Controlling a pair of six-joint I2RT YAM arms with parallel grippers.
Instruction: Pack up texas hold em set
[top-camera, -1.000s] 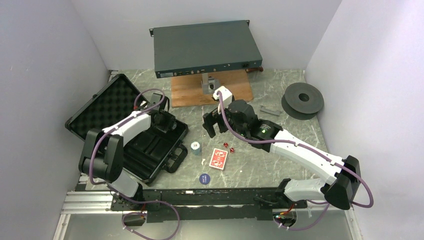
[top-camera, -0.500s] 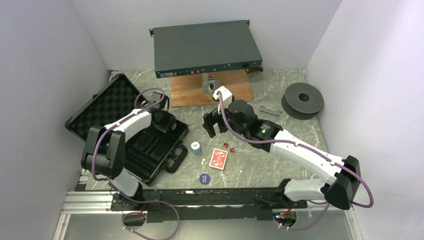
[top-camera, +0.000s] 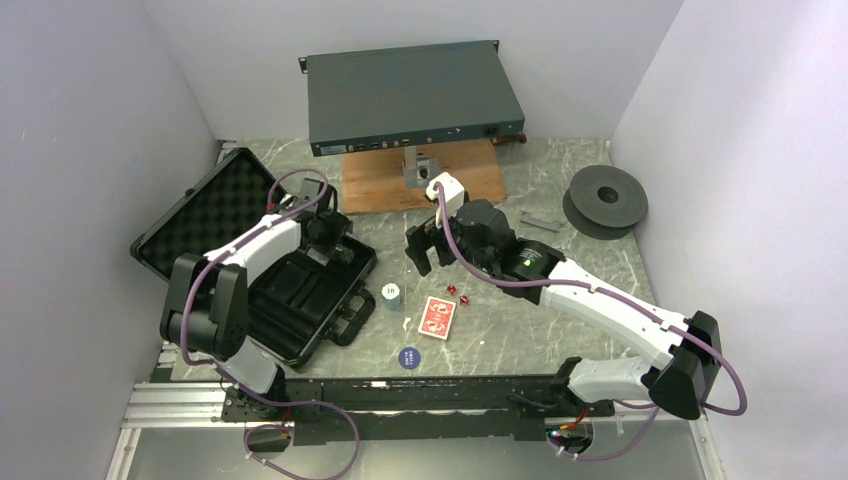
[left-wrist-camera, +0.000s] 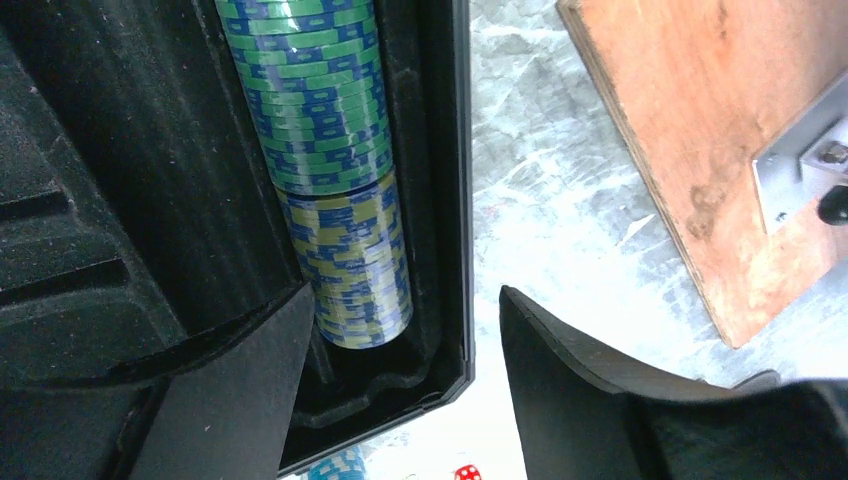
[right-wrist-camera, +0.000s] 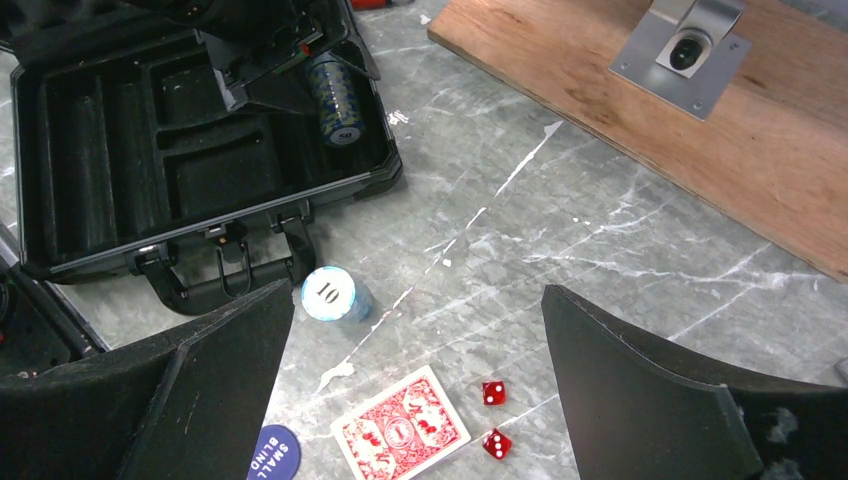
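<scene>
The black briefcase lies open at the left, its foam lid tipped back. My left gripper hangs open and empty over the case's far right corner. In the left wrist view it is above a slot with green-and-blue chips and yellow-and-blue chips lying in a row. My right gripper is open and empty above the table. Below it are a teal-and-white chip stack marked 10, the red-backed card deck, two red dice and the blue disc.
A large grey rack box sits on a bracket over a wooden board at the back. A dark grey spool lies at the back right, with a small grey metal strip near it. The case handle faces the chip stack.
My left gripper has shifted slightly toward the back along the case's right edge. The right arm and the loose pieces have not moved.
</scene>
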